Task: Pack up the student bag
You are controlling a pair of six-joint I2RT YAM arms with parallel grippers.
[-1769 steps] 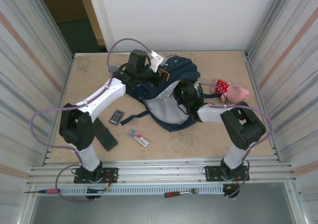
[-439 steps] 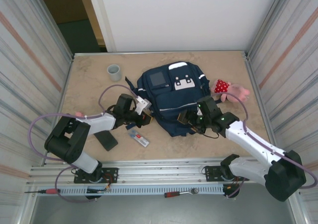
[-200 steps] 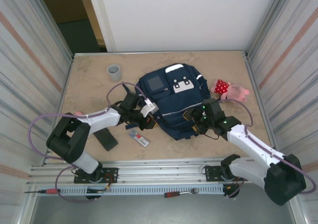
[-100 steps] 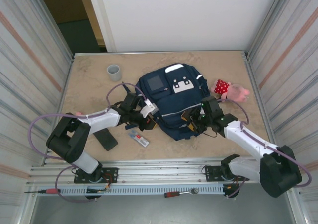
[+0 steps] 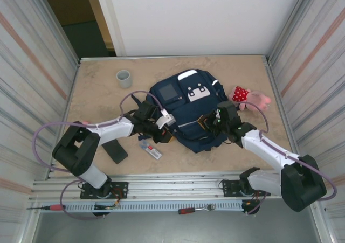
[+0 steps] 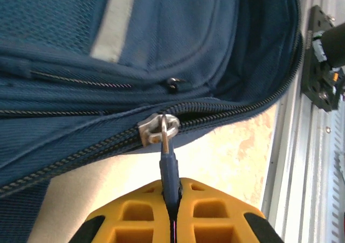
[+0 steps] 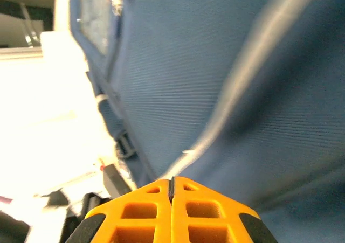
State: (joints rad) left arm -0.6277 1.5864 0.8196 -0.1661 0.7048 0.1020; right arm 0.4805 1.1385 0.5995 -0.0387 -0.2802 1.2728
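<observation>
Seen from above, the student bag (image 5: pixel 186 105) was found flat on the table (image 5: pixel 97 92), with the left gripper (image 5: pixel 166 135) set at its near left corner and the right gripper (image 5: pixel 205 123) over its front panel. At the left wrist, the zipper pull (image 6: pixel 169 165) was held clenched between the jaws, below its slider (image 6: pixel 157 129). At the right wrist, the jaws were seen pressed fully together, close against the navy fabric.

The beige table (image 5: pixel 97 92) carried the navy student bag (image 5: pixel 188 108) at its middle. A grey cup (image 5: pixel 124 78) stood at the far left and a pink plush toy (image 5: pixel 249 97) lay just right of the bag. A black slab (image 5: pixel 115 152) and a small packet (image 5: pixel 151 150) lay at the near left.
</observation>
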